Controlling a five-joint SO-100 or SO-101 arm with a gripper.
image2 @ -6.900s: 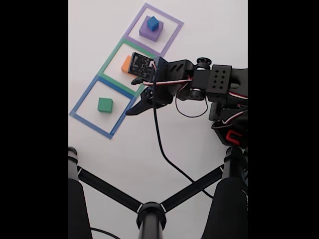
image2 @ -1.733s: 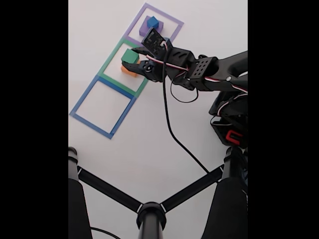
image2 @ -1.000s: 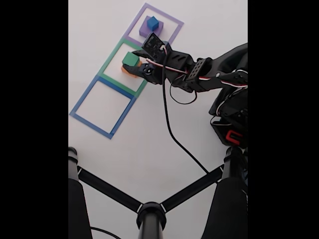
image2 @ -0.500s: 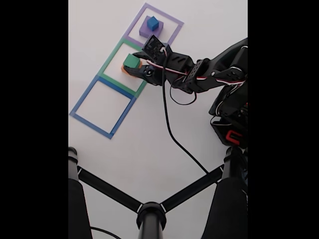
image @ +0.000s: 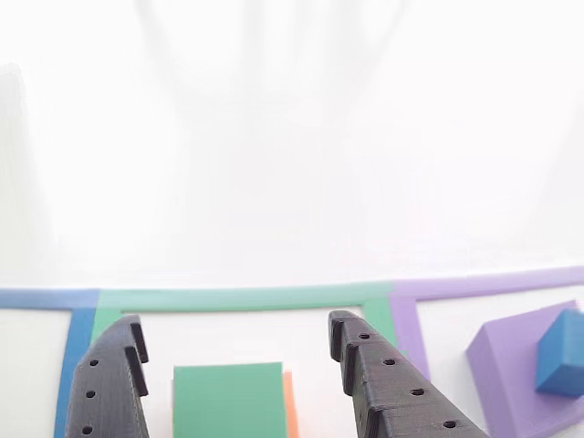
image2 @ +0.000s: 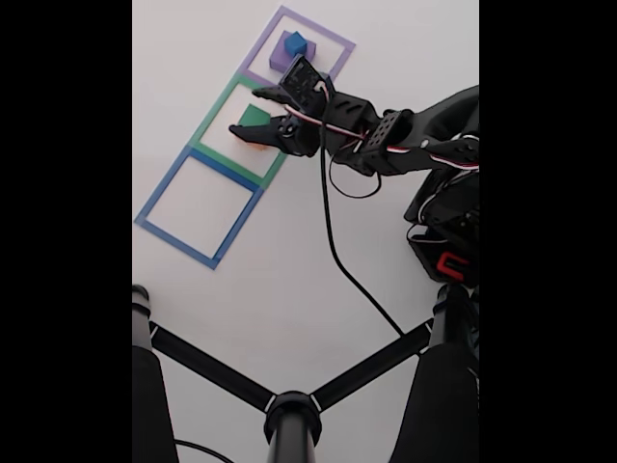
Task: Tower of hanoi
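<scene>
the gripper (image: pixel 235 370) stands with jaws spread either side of the green block (image: pixel 229 401), which sits on the orange block (image: pixel 289 406) between them, so a crooked retreat could clip green and shove it off.

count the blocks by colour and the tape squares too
purple block: 1
blue block: 1
green block: 1
orange block: 1
tape squares: 3, blue, green, purple
total: 4 blocks, 3 squares, 7 things
</scene>
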